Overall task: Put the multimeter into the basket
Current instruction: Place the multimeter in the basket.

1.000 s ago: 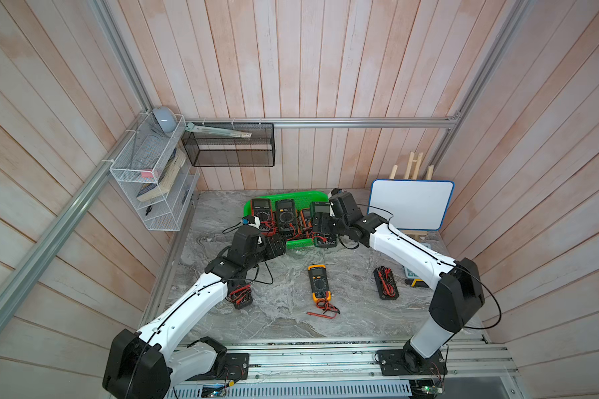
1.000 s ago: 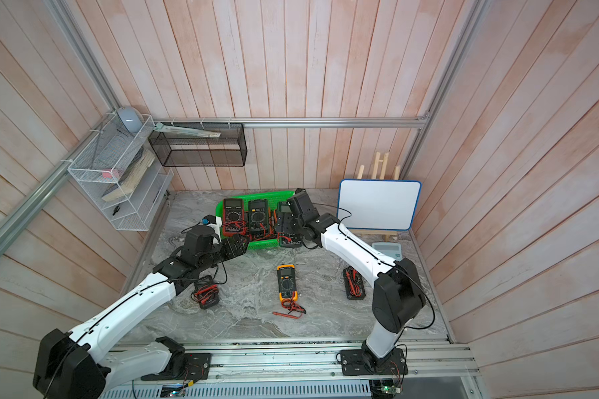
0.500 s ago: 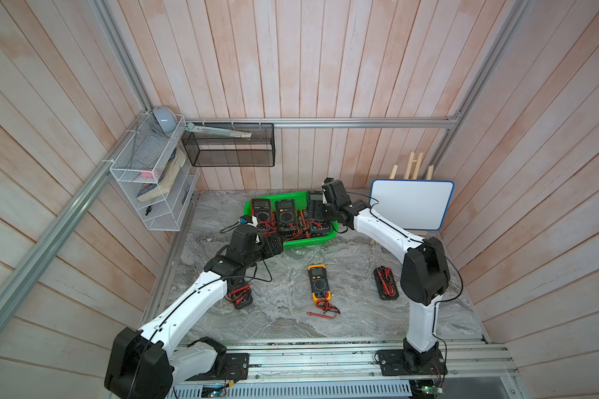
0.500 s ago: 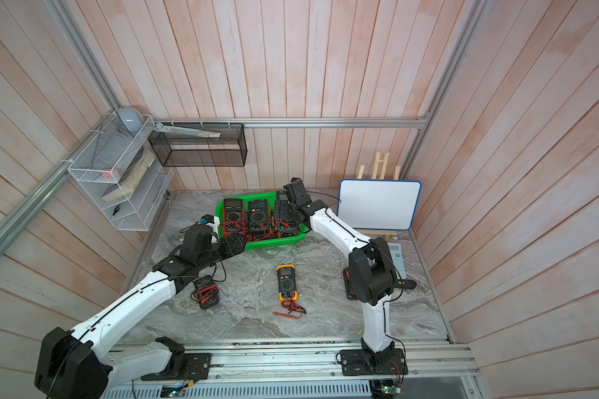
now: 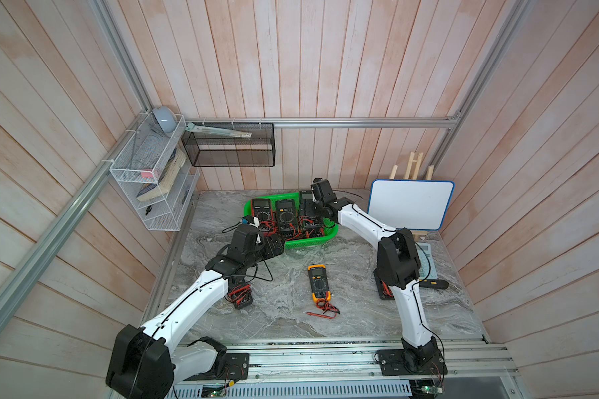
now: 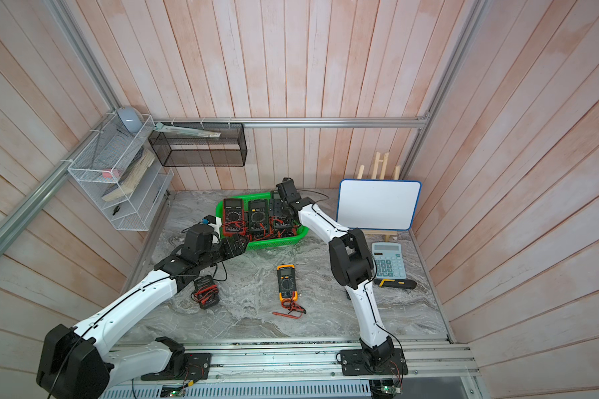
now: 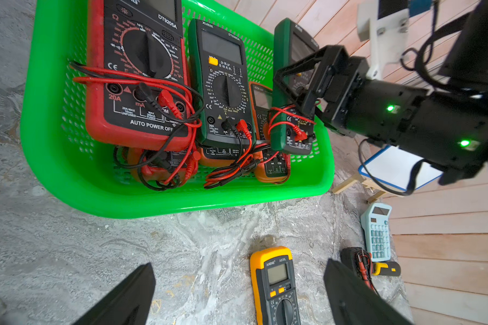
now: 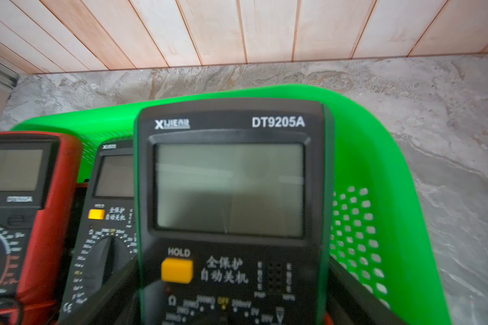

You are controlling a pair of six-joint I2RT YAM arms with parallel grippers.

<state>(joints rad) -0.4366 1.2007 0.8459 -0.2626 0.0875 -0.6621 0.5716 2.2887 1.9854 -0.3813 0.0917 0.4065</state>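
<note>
The green basket (image 5: 293,246) (image 6: 277,244) (image 7: 152,205) (image 8: 378,157) stands at the back of the table, with a red multimeter (image 7: 141,70) and a green one (image 7: 223,84) lying in it on top of orange ones. My right gripper (image 5: 314,210) (image 6: 285,211) (image 7: 302,87) (image 8: 233,281) is shut on another green-edged multimeter (image 5: 305,207) (image 7: 279,118) (image 8: 228,183). It holds this one tilted on edge inside the basket's right end. My left gripper (image 5: 275,247) (image 6: 237,245) (image 7: 238,263) hangs open and empty by the basket's front left corner.
On the table lie an orange multimeter (image 5: 319,283) (image 6: 286,281) (image 7: 276,284) with loose leads and a black one (image 5: 241,297) by my left arm. Another black one (image 7: 355,261), a calculator (image 6: 388,260) and a whiteboard (image 5: 408,203) are at the right.
My right arm has carried the green-edged multimeter back and to the left, from the basket's front right corner to over its right end. The left arm has barely moved.
</note>
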